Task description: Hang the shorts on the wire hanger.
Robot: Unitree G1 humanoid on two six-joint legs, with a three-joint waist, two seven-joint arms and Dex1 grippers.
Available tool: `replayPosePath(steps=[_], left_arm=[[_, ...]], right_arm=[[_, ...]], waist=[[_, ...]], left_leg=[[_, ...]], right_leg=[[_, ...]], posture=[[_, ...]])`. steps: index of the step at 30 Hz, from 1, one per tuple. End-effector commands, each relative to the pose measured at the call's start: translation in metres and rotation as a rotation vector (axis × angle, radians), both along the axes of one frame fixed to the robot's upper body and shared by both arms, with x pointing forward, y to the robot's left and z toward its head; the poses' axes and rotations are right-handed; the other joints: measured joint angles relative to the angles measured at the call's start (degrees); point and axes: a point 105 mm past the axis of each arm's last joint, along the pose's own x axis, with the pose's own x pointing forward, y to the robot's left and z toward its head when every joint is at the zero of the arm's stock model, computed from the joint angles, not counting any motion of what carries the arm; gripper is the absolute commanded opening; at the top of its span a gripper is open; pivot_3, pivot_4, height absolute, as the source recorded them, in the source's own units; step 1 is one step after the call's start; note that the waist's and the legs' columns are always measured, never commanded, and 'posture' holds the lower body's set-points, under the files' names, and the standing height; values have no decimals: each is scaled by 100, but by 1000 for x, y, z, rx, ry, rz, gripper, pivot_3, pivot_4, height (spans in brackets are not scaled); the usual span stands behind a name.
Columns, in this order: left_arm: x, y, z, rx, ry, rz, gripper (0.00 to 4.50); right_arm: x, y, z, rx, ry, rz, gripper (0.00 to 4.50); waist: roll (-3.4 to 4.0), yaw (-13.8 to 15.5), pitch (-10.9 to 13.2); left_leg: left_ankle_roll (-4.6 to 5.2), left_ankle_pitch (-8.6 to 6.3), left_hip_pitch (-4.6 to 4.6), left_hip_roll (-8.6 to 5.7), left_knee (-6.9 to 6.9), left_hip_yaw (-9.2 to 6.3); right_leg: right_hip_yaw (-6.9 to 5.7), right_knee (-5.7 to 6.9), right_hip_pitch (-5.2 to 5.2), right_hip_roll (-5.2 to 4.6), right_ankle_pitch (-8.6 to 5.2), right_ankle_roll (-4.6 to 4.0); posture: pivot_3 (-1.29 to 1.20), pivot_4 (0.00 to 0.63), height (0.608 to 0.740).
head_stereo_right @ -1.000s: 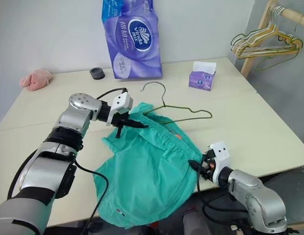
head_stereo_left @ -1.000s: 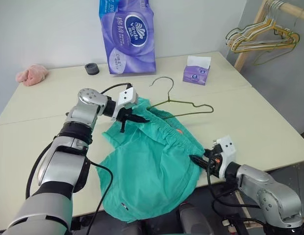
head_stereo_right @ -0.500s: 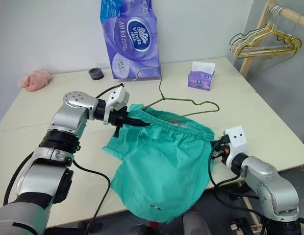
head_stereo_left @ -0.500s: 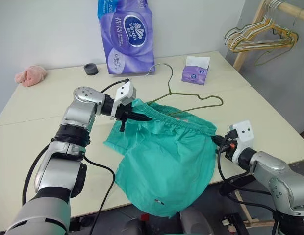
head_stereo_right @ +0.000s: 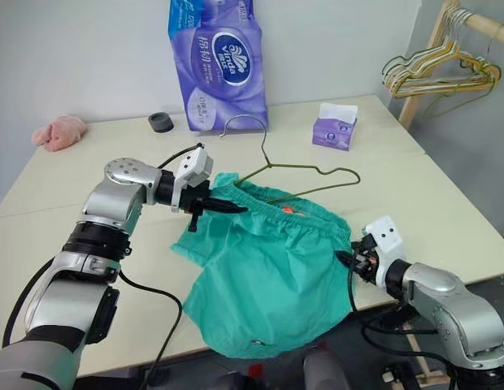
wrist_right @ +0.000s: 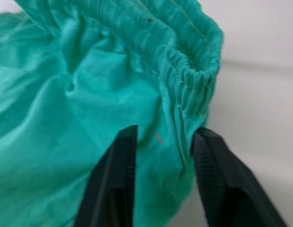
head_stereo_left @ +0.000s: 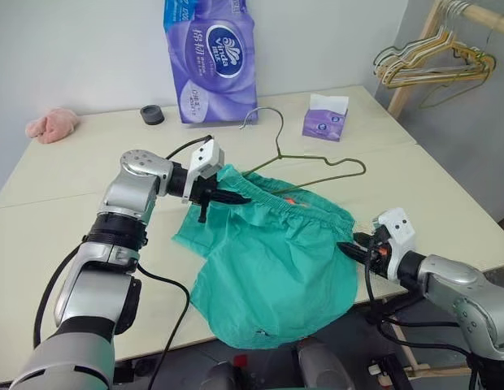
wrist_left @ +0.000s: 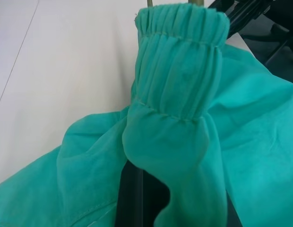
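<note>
So the left gripper (head_stereo_left: 236, 197) was pinched tight on one end of the shorts' (head_stereo_left: 272, 268) gathered waistband, holding that corner up off the table (head_stereo_left: 65, 211). In the left wrist view the elastic band (wrist_left: 179, 71) was bunched up right over the black fingers, with the rest of the teal fabric drooping away on both sides.

The right gripper (head_stereo_left: 349, 250) was at the other end of the waistband, near the table's front edge. In the right wrist view its two fingers (wrist_right: 118, 179) stood apart with a fold of teal fabric sitting in the gap between them and the waistband edge (wrist_right: 198, 71) just past the tips. Couldn't really tell if it was gripping the cloth or just straddling it, the fingers looked parted rather than squeezed.

Between the two grippers the waistband stretched across, and the shorts' legs hung down over the table's front edge below them.

The wire hanger (head_stereo_left: 305, 166) had its left end inside the shorts' waist opening, the rest sticking out beyond the waistband, on the far side from both grippers, hook (head_stereo_left: 264, 122) pointing away toward the purple tissue pack (head_stereo_left: 210, 57). Its near bar ran into the waist opening near the left gripper.
</note>
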Motion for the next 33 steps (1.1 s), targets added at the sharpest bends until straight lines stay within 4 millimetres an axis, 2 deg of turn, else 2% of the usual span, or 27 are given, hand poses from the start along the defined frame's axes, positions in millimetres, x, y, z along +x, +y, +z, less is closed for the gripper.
replayPosePath(steps=[1, 8, 12, 18, 21, 27, 33], left_arm=[[-1, -1, 13, -30, -44, -10, 0], [-1, 0, 12, -25, -43, -7, 0], [0, 2, 12, -19, -46, -3, 0], [1, 2, 12, -14, -50, -2, 0], [2, 2, 11, -11, -51, -1, 0], [3, 6, 8, -4, -49, 13, 0], [3, 7, 7, -7, -40, 16, 0]], right_arm=[[14, -13, 12, 35, -38, -22, 2535], [31, 2, 23, 74, -114, 79, 2535], [33, 17, 25, 86, -116, 171, 2535], [38, 19, 23, 108, -101, 183, 2535], [39, 19, 27, 127, -126, 178, 1997], [40, 15, 29, 111, -178, 129, 41], [39, 14, 32, 69, -245, 88, 41]], waist=[[0, 0, 0], [0, -9, 0], [0, -13, 0], [0, -7, 0], [0, -12, 0], [0, -13, 0], [0, -13, 0]], left_leg=[[0, 0, 0, 1, 0, -1], [1, 0, 1, 2, 0, -1], [1, 1, 1, 2, 0, -1], [0, 1, 0, 1, 0, -1], [0, 1, 1, 1, 0, -1], [0, 1, 0, 1, 0, -2], [-1, 2, 1, 1, 0, -1]], right_leg=[[-1, 0, 0, 0, 0, 0], [-1, 0, -1, 1, 0, 0], [-2, 0, -1, 1, 0, 0], [-1, 0, 0, 0, 0, 0], [-1, 1, -2, 0, 0, 0], [-1, 1, -2, 0, 0, 0], [0, 2, -2, 0, 0, 0]], posture=[[-265, 96, 740], [-265, 96, 740], [-257, 94, 740], [-257, 94, 740], [-257, 94, 740], [-261, 95, 740], [-261, 97, 740]])
